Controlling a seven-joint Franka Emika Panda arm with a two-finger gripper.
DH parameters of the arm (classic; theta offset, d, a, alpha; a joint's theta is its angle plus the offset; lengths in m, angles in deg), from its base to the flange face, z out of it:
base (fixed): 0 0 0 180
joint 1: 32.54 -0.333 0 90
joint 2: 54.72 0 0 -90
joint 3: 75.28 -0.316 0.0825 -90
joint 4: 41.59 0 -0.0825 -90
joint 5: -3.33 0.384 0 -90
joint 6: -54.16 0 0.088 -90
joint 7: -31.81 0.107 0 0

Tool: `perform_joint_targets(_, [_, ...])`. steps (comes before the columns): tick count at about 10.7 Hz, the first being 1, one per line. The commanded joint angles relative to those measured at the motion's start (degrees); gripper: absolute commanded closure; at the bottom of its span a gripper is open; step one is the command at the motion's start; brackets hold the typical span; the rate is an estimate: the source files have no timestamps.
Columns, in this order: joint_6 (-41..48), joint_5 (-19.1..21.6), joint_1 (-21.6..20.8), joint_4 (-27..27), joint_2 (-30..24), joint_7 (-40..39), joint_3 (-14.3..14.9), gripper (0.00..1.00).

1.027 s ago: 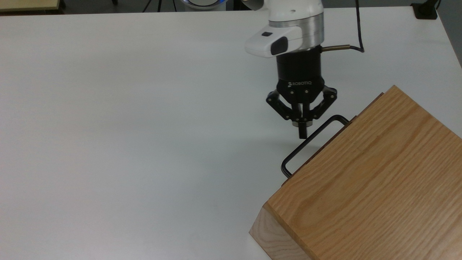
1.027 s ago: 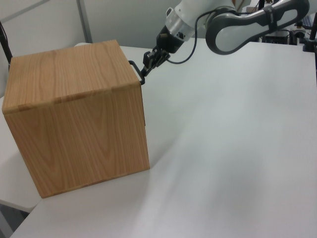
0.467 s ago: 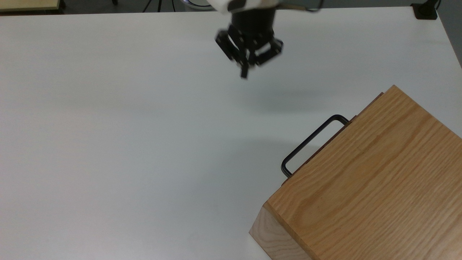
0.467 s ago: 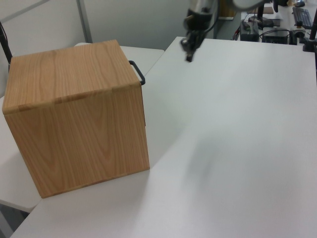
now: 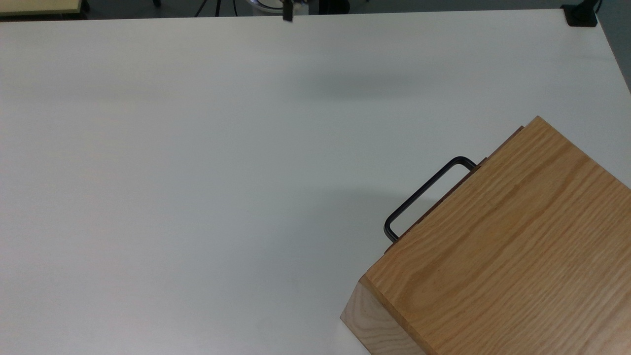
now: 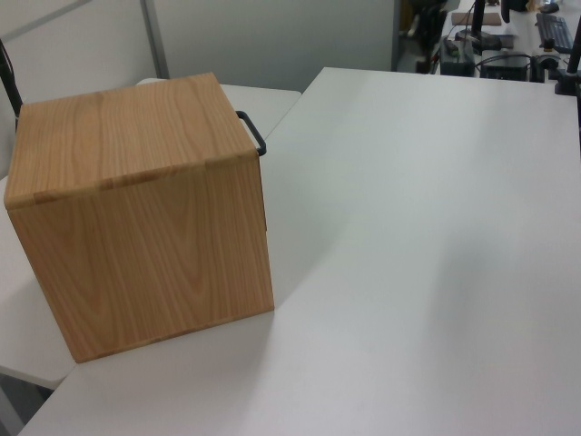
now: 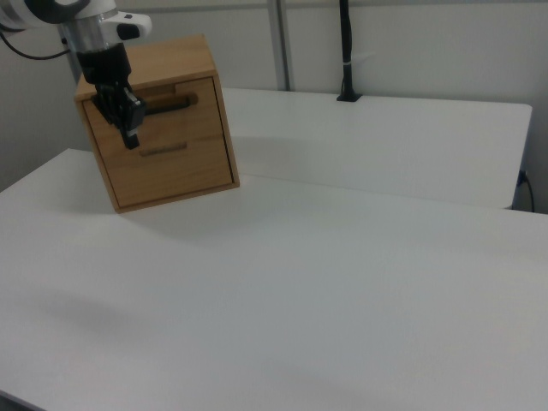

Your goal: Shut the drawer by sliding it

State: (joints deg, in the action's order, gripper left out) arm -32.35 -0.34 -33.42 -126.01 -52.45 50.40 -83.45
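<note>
One oak-grain drawer (image 7: 167, 101) — thin black handle (image 5: 425, 194)

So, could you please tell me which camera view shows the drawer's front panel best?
The right view: the drawer faces the camera, its front panel showing and lying about flush with the cabinet. The top view and left view show just its black handle sticking out past the cabinet's edge.

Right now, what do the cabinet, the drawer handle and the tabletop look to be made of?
Cabinet: oak-like wood with visible grain, matte finish; could be veneer. Drawer handle: thin black bent rod, probably painted metal. Table: smooth white surface with slight sheen, likely laminate.
</note>
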Motion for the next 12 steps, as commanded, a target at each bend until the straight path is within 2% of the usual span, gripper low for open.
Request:
perform_joint_targets(1, [-0.33, 3.04, -0.62, -8.72, -7.96, -1.81, 2.79, 0.95])
perform_joint_targets(2, [-0.41, 4.18, -0.79, -9.96, -9.29, -1.90, 4.11, 0.91])
perform_joint_targets(3, [-0.50, 4.28, -0.79, -10.23, -9.57, -2.16, 4.21, 0.79])
perform_joint_targets(4, [-0.76, 4.28, -0.70, -10.06, -9.48, -2.25, 4.47, 0.56])
perform_joint_targets(5, [-1.03, 4.19, -0.62, -9.89, -9.31, -2.16, 5.43, 0.23])
perform_joint_targets(6, [-2.25, 4.11, -0.62, -9.71, -9.13, -2.16, 6.14, 0.00])
perform_joint_targets(8, [-6.11, 3.14, -0.44, -9.80, -8.61, -4.08, 6.32, 0.00])
perform_joint_targets(10, [-8.23, -0.88, -0.61, -9.71, -7.03, -8.91, 6.32, 0.00])
perform_joint_targets(12, [-7.80, -1.34, -0.44, -9.10, -6.67, -14.09, 6.32, 0.00])
